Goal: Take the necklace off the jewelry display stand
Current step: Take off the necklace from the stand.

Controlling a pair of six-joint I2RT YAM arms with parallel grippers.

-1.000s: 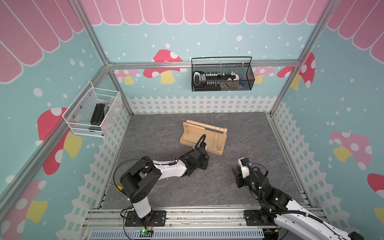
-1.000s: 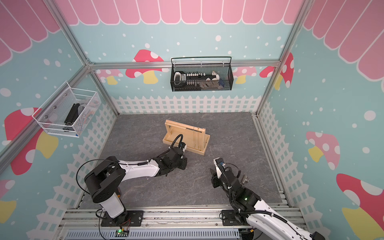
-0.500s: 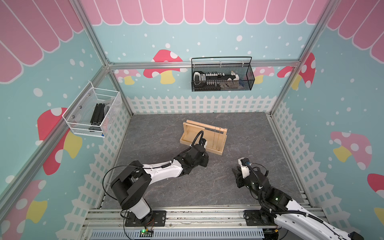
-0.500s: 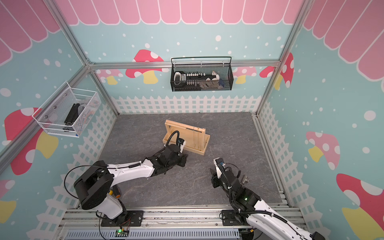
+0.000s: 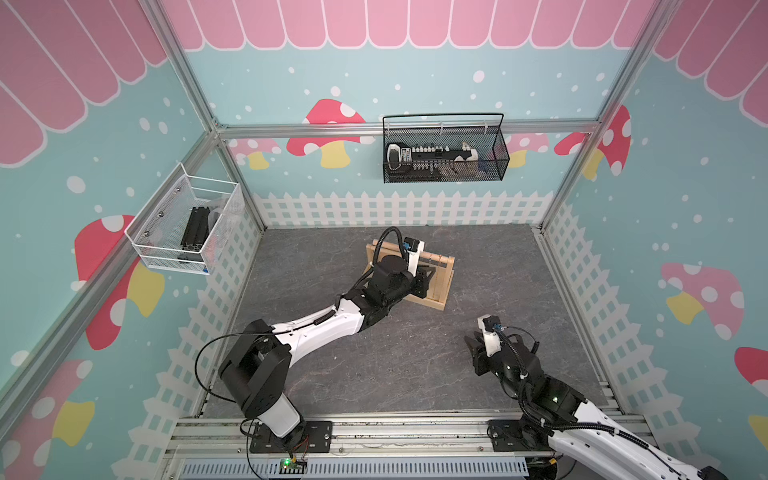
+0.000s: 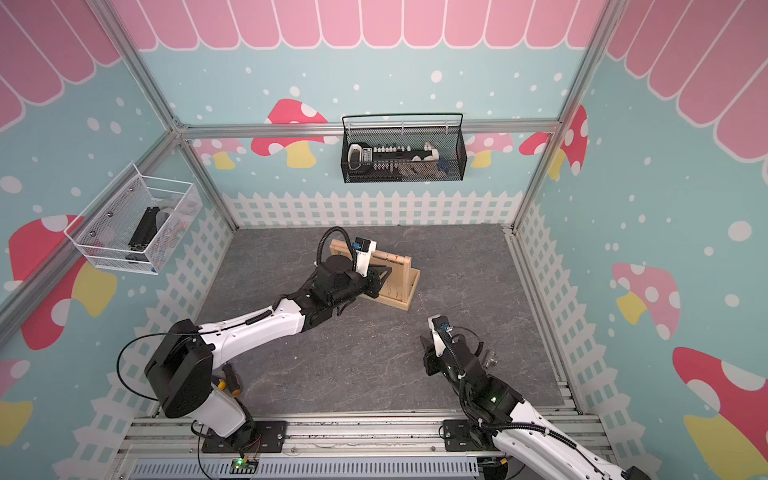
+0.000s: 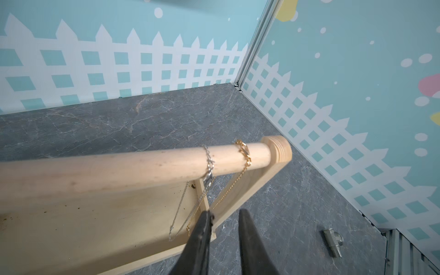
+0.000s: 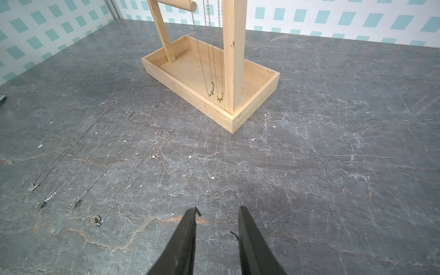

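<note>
Gold necklace (image 7: 243,154) on the jewelry display stand (image 7: 107,173) was judged not yet grasped, the left claw (image 7: 225,213) parted and empty beside it; a pinch, then a lift, was needed.

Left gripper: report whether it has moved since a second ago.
Yes. The left gripper moved from the jewelry display stand's near edge to over its base, toward the back fence.

White-shelled left arm (image 5: 332,332) and right arm (image 5: 623,455), black joints, looped black cables, tapered black jaws
</note>
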